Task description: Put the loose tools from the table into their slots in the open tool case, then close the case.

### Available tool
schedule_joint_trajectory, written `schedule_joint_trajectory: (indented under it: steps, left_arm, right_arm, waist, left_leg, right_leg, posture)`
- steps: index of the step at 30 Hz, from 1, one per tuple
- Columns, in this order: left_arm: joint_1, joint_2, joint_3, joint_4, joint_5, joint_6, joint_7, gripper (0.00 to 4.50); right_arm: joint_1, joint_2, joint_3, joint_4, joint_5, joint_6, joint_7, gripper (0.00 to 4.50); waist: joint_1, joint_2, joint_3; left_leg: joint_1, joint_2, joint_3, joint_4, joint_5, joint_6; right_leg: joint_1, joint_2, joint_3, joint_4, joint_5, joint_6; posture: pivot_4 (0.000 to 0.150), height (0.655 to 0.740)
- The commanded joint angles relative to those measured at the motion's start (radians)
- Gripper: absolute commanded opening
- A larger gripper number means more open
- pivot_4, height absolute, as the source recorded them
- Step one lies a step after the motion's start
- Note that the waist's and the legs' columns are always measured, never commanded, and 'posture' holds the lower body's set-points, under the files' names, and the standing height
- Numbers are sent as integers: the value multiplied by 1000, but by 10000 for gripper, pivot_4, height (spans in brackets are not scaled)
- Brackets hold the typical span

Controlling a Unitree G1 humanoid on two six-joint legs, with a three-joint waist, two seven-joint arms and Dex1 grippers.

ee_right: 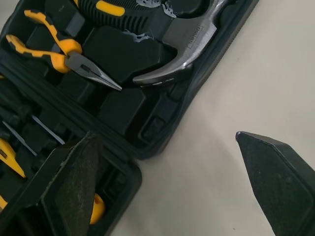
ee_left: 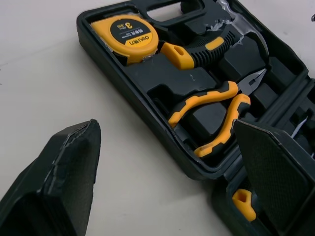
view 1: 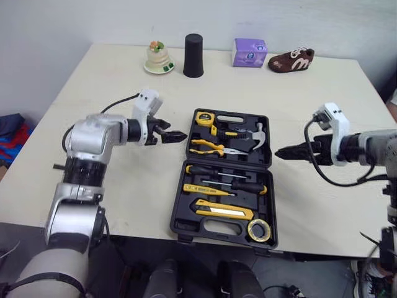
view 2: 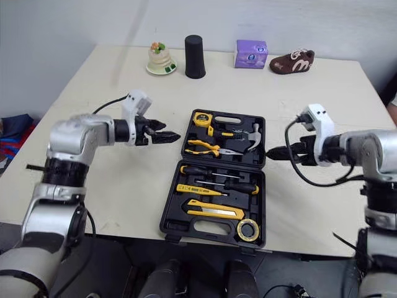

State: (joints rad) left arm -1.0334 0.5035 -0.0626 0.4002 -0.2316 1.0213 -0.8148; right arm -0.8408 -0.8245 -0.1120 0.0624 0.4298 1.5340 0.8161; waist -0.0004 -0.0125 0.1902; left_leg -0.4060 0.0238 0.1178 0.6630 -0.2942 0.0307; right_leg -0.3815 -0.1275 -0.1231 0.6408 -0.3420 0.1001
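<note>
One tool case (view 1: pixel 178 231); one hammer (view 1: pixel 259 131); one pliers (view 1: pixel 208 146); one tape measure (view 1: pixel 203 118)

Soft, even indoor light covers the pale table (view 1: pixel 111 87). Glare glints on the hammer head (ee_right: pixel 184 44). Shadows are faint.

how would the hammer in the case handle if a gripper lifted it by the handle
Probably head-heavy: the hammer has a shiny metal head, so it may tip headfirst. Its black and yellow handle looks rubbery, so likely grippy.
</note>
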Motion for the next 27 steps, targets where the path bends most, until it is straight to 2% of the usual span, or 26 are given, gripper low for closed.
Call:
schedule_joint_trajectory:
  steps: [1, 4, 10, 23, 24, 25, 26, 27]
  left_arm:
    - [-82, -57, -23, 100, 18, 42, 52, 44631]
    - [-116, -86, -57, 196, 67, -23, 96, 44631]
    - [-155, -132, -72, 287, 92, -55, 121, 44631]
    - [-187, -173, -103, 373, 145, -88, 125, 44631]
    - [-188, -174, -104, 377, 148, -90, 124, 45000]
    - [-189, -175, -105, 380, 150, -92, 123, 45000]
    - [-188, -175, -105, 380, 150, -91, 121, 45000]
    - [-188, -176, -106, 381, 151, -91, 118, 39449]
  right_arm:
    - [-76, 27, 12, 18, -10, 50, -75, 45000]
    - [-96, 52, 52, 45, -30, 36, -127, 45000]
    - [-102, 98, 62, 113, -62, -3, -213, 45000]
    - [-98, 144, 77, 201, -90, -49, -306, 45000]
    - [-96, 144, 79, 202, -85, -48, -303, 39570]
    - [-95, 147, 77, 205, -83, -47, -305, 37338]
    - [-92, 152, 74, 211, -83, -44, -308, 32966]
    - [-90, 156, 71, 216, -83, -43, -312, 27215]
  waist:
    - [0, 0, 0]
    - [0, 0, 0]
    - [-1, 0, 0]
    - [-2, 0, 0]
    - [-2, 0, 0]
    - [-1, 0, 0]
    - [-1, 0, 0]
    - [0, 0, 0]
  left_leg:
    - [-2, -1, 1, 0, 0, 1]
    - [-9, -5, 3, 2, 3, 5]
    - [-14, -7, 3, 2, 5, 6]
    - [-15, -8, 2, 3, 6, 6]
    - [-15, -8, 2, 3, 6, 6]
    - [-15, -8, 2, 3, 6, 6]
    - [-15, -8, 2, 3, 6, 6]
    - [-15, -8, 1, 3, 6, 6]
  right_leg:
    - [-2, 0, 0, 1, 0, 0]
    - [-11, -3, -2, 6, 1, 2]
    - [-16, -5, -3, 7, 2, 4]
    - [-16, -4, -5, 8, 2, 4]
    - [-16, -4, -5, 8, 2, 4]
    - [-16, -5, -4, 8, 2, 4]
    - [-16, -5, -5, 8, 2, 4]
    - [-15, -5, -5, 9, 2, 4]
  posture:
    - [1500, 7380]
    - [1500, 7380]
    - [1500, 7380]
    - [1500, 7380]
    - [1500, 7380]
    - [1500, 7380]
    - [1500, 7380]
    - [1500, 7380]
